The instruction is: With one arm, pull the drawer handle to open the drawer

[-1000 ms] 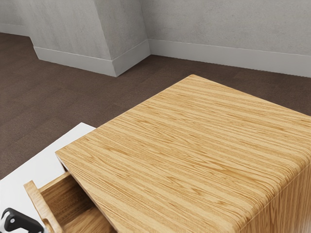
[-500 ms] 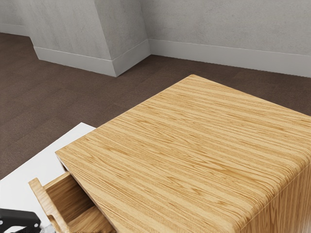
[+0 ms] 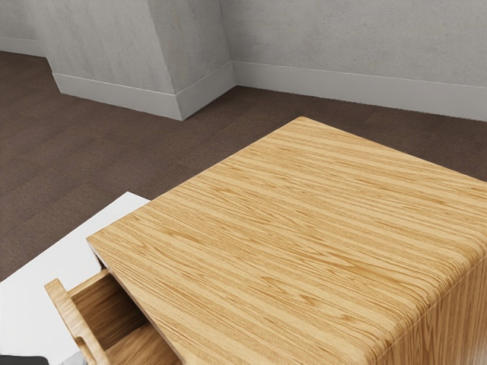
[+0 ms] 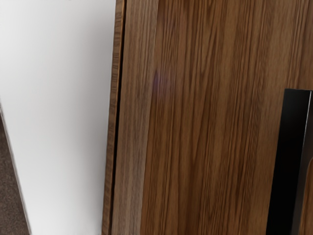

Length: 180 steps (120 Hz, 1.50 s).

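A light oak cabinet [image 3: 304, 228] stands on a white table [image 3: 53, 266]. Its top drawer [image 3: 106, 315] is pulled partly out toward the exterior view's lower left, and the drawer front [image 3: 65, 308] stands clear of the cabinet body. A dark sliver of my gripper [image 3: 19, 359] shows at the lower left edge, just left of and below the drawer front. In the wrist view the wooden drawer front [image 4: 210, 117] is very close, with the black handle [image 4: 291, 161] running along it at one side.
The white table top [image 4: 58, 98] extends beside the drawer front. Dark brown floor [image 3: 91, 144] lies beyond the table's edge. Grey walls with a baseboard [image 3: 342, 84] stand behind the cabinet.
My black hand has sunk toward the exterior view's lower edge until only a sliver shows. The drawer front shifted slightly rightward a second ago and has stayed still since.
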Tool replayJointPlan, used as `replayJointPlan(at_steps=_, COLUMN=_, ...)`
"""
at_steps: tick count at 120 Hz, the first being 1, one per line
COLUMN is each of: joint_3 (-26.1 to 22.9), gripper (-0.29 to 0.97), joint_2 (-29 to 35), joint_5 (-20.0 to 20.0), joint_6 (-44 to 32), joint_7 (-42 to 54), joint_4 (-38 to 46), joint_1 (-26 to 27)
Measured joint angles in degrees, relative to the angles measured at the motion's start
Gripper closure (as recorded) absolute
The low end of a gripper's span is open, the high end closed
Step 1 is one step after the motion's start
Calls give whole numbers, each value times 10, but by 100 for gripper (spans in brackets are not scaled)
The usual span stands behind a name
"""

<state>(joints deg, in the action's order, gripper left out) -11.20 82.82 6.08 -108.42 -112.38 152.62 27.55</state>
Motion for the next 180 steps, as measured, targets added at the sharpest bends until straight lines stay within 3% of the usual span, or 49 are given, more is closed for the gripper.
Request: replayJointPlan(at_steps=180, joint_3=-12, gripper=1, joint_2=93, joint_5=-1, joint_6=111, joint_7=-21, joint_4=1, joint_1=67)
